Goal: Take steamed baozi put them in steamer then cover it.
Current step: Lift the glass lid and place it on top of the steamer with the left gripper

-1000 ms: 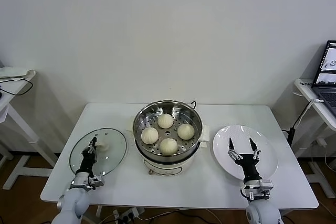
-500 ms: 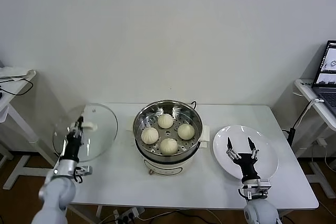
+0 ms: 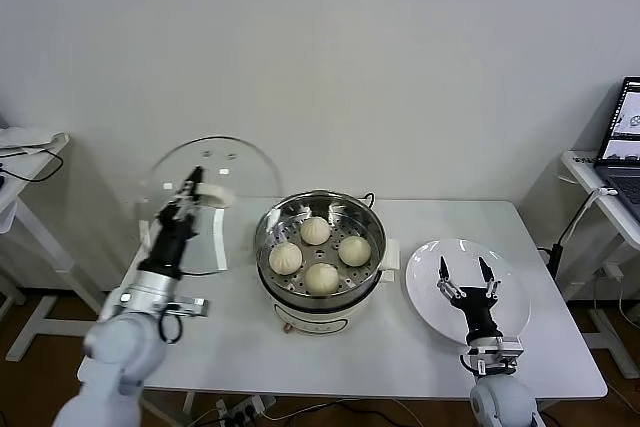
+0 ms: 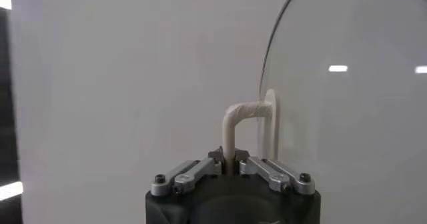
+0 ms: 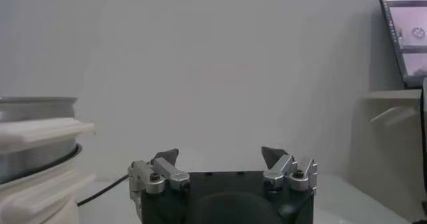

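The steamer (image 3: 270, 222) stands at the table's middle, uncovered, and several cream-white baozi (image 3: 321, 277) rest on its perforated tray. My left gripper (image 3: 190, 194) is shut on the cream handle (image 4: 233, 120) of the glass cover (image 3: 210, 162). It holds the cover tilted in the air, left of the steamer and above the table's left part. The cover's clear pane (image 4: 347, 99) fills one side of the left wrist view. My right gripper (image 3: 463, 271) hovers open and empty over the white plate (image 3: 510, 292), right of the steamer. The steamer's rim (image 5: 33, 105) shows at the edge of the right wrist view.
The white table (image 3: 250, 347) carries the steamer and the plate; a black cord (image 3: 368, 197) runs off behind the steamer. A side table with a laptop (image 3: 622, 152) stands at the far right, another small table (image 3: 25, 147) at the far left.
My left gripper has lifted the cover off the table's left part, swung it up and tilted it, and carried it right toward the steamer. The right gripper has barely moved.
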`<state>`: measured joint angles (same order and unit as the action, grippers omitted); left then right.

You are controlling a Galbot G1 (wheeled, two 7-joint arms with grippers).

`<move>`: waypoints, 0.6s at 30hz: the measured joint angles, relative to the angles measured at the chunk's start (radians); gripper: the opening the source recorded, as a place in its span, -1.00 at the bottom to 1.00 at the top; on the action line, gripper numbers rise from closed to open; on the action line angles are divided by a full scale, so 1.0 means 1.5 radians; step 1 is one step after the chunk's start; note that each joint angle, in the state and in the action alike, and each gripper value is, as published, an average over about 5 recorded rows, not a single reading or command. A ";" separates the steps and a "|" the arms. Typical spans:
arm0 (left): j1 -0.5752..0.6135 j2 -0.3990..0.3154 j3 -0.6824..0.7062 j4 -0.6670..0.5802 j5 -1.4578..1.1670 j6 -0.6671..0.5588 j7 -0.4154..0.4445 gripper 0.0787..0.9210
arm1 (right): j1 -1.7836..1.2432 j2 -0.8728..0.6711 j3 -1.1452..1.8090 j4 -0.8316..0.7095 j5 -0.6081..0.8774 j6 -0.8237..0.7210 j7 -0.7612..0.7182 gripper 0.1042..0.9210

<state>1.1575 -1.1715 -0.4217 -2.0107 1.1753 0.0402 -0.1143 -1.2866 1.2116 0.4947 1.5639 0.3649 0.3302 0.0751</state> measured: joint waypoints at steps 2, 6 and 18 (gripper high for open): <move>-0.010 -0.006 0.048 -0.018 -0.016 0.030 0.015 -0.72 | 0.002 0.002 0.001 -0.003 0.000 0.001 0.000 0.76; -0.037 -0.027 0.142 -0.038 -0.032 0.094 0.046 -0.72 | 0.006 0.002 0.002 -0.011 0.000 0.002 0.001 0.76; -0.127 -0.082 0.314 0.007 0.019 0.246 0.154 -0.72 | 0.019 0.004 0.005 -0.030 0.007 0.002 0.000 0.76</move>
<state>0.9670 -1.2945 0.0492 -2.0008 1.2044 0.4086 0.1164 -1.2582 1.2179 0.5023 1.5189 0.3753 0.3333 0.0752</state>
